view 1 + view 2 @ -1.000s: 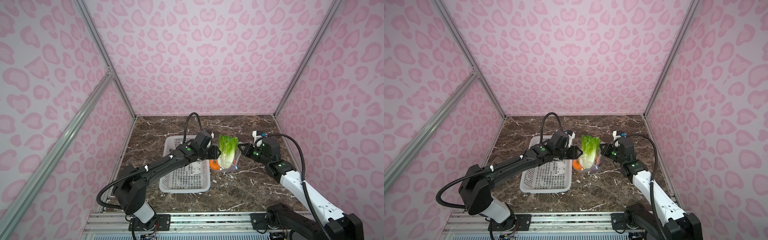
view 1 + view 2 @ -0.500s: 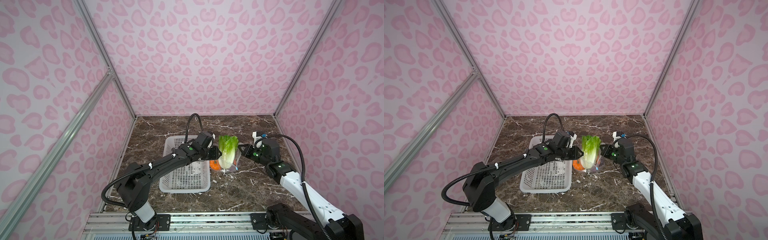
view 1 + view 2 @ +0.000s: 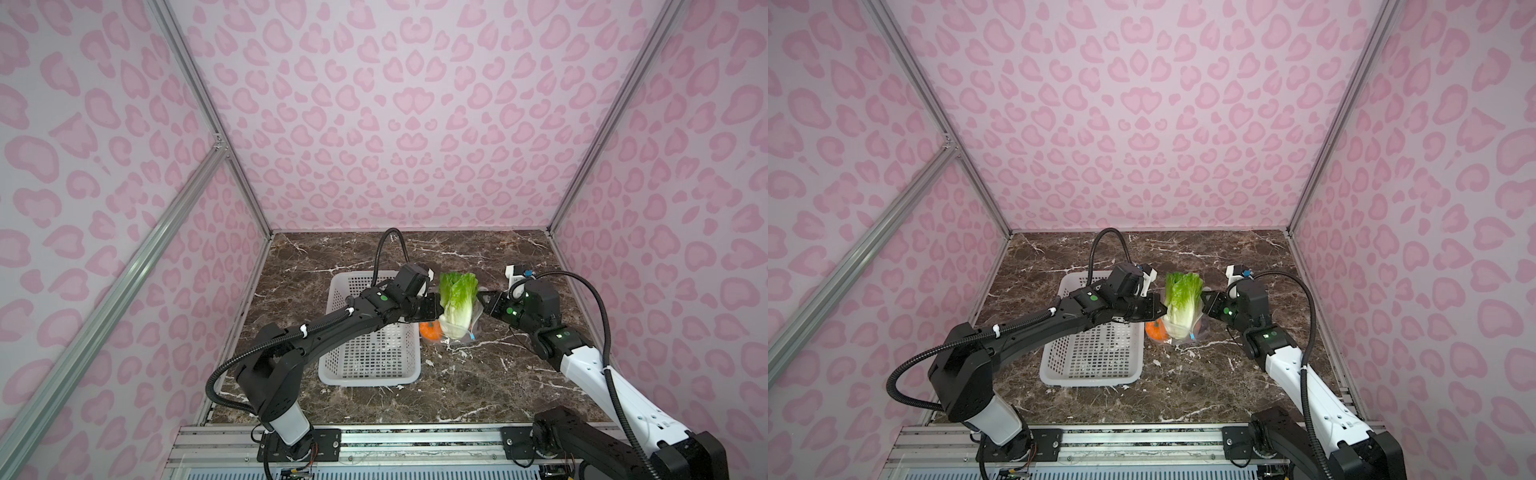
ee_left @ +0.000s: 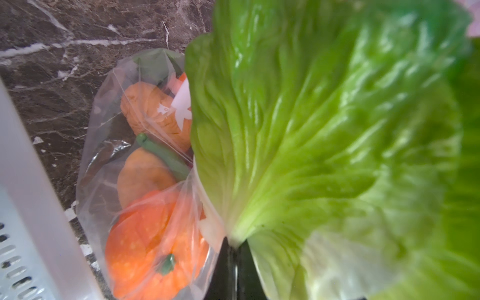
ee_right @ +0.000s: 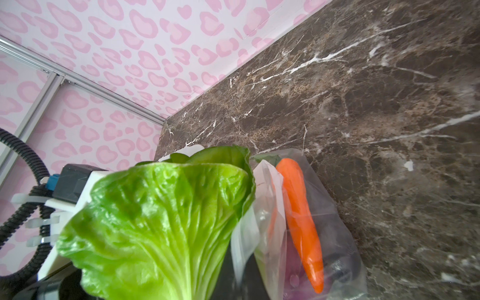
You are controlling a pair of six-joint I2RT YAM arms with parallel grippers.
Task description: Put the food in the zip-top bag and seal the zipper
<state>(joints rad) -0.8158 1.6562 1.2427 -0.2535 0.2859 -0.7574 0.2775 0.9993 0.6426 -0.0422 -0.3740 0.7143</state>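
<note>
Beside the white basket (image 3: 368,379) on the marble counter (image 3: 478,386), pinched shut with the left end effector (image 3: 437,309) at the near rim of the zip-top bag (image 4: 104,122), having stood part open a second ago. Judging by the film drawn into its closed tips in the left wrist view, clamped on plastic rather than leaf, though hard to say for certain. Gripping the far rim with the right end effector (image 3: 481,298), closed as before. Holding the bag upright between the two, just off the basket's far corner, with orange rounds (image 4: 153,241), carrot (image 5: 301,220) and a purple piece (image 5: 294,281) already inside. Not so with the lettuce head (image 3: 457,303), wedged base-first in the mouth, with leaves standing well clear above. Means both rims look secured for working the lettuce down, and no closing the zipper until then. Showing the blue slider tab (image 3: 471,333) low on the bag's side.
</note>
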